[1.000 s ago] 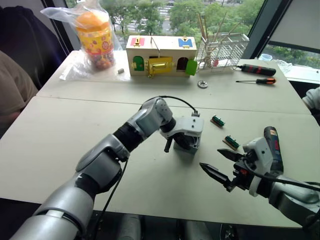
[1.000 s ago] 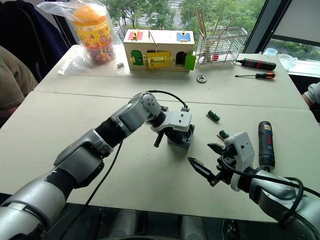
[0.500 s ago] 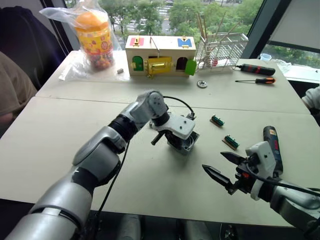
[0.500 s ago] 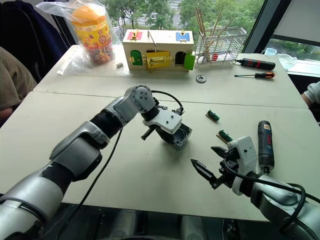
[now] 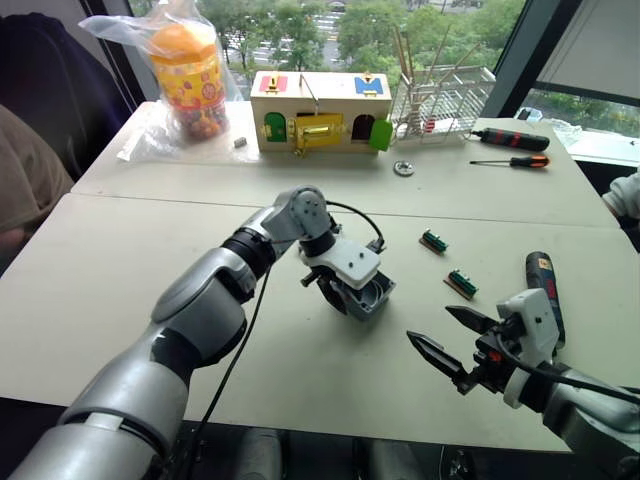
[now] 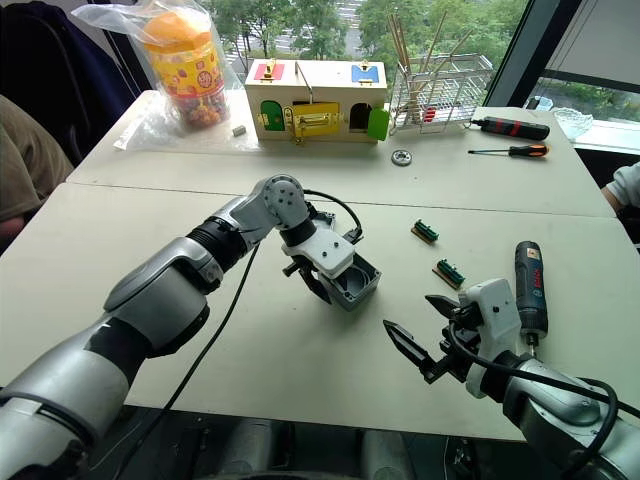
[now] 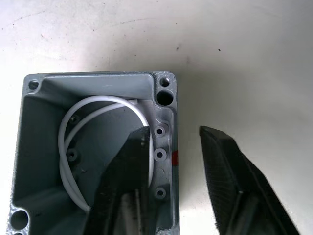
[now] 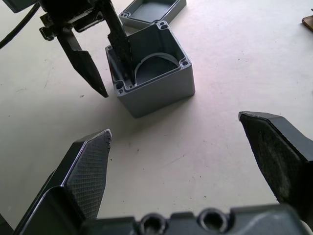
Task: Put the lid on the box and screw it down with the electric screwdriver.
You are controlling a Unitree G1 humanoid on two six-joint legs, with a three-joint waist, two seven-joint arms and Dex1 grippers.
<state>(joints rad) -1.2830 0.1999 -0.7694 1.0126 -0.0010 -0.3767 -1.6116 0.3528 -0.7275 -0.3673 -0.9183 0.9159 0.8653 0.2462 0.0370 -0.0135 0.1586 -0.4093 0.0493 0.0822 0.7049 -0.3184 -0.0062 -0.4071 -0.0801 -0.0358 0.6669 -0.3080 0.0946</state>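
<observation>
1. My left hand (image 7: 171,161) straddles one wall of the box (image 8: 151,73), one finger inside the cavity and the other outside. The fingers are narrowly parted around that wall; I cannot tell whether they actually pinch it.

2. My right hand (image 5: 460,340) hovers over the surface, spread wide and holding nothing, with the box ahead of it and across towards my left hand.

3. The box is a grey, deep, open-topped shell with screw holes at its corners. A white ring loops loosely inside, and a small red mark shows on the outer wall between my left fingers.

4. The lid (image 8: 152,11), a shallow grey tray, lies on the surface just beyond the box as seen from my right hand, close to it, hollow side up.

5. The screwdriver (image 6: 529,290) lies flat on the surface just outside my right hand, untouched.

6. The step in hand, as I judge it, is settling the box square and upright. To do it well I should release the wall gently so the box does not tip, and keep the white ring tucked inside so the lid can sit flush on the rim.
</observation>
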